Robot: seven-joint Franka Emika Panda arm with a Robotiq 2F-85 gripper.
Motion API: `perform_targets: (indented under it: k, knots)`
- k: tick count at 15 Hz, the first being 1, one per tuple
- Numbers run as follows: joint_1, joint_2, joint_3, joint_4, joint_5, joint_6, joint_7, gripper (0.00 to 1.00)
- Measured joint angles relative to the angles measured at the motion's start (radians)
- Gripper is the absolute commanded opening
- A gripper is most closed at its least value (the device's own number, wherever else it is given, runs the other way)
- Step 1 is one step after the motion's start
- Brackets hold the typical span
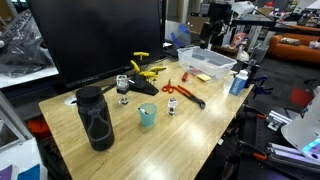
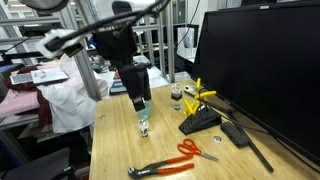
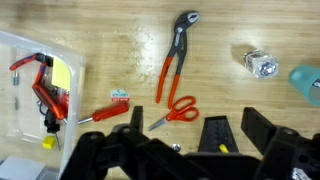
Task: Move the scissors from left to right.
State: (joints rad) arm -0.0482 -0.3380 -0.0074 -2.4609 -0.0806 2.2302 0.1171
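Observation:
The scissors (image 3: 172, 112), with red-orange loop handles and thin silver blades, lie flat on the wooden table beside red-handled pliers (image 3: 175, 55). They also show in both exterior views (image 1: 170, 89) (image 2: 192, 150). My gripper (image 3: 195, 135) hangs well above the table with its two black fingers apart and nothing between them. In the wrist view the scissors lie just beyond the fingertips. The gripper also shows in both exterior views (image 2: 140, 95) (image 1: 213, 38), high over the table.
A black wedge stand with yellow tools (image 3: 213, 135) sits next to the scissors. A clear plastic tray (image 3: 20, 130) holds a red clamp. A red screwdriver (image 3: 105, 112), a small jar (image 3: 262, 65), a teal cup (image 1: 147, 115), a black bottle (image 1: 96, 120) and a monitor (image 1: 95, 40) stand around.

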Motion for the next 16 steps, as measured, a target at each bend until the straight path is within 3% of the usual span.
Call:
perform_targets:
  k: [7,16]
  knots:
    - [0.003,0.311,0.004,0.193,0.073,0.002,0.171,1.0]
    - [0.003,0.352,-0.002,0.223,0.09,-0.009,0.217,1.0]
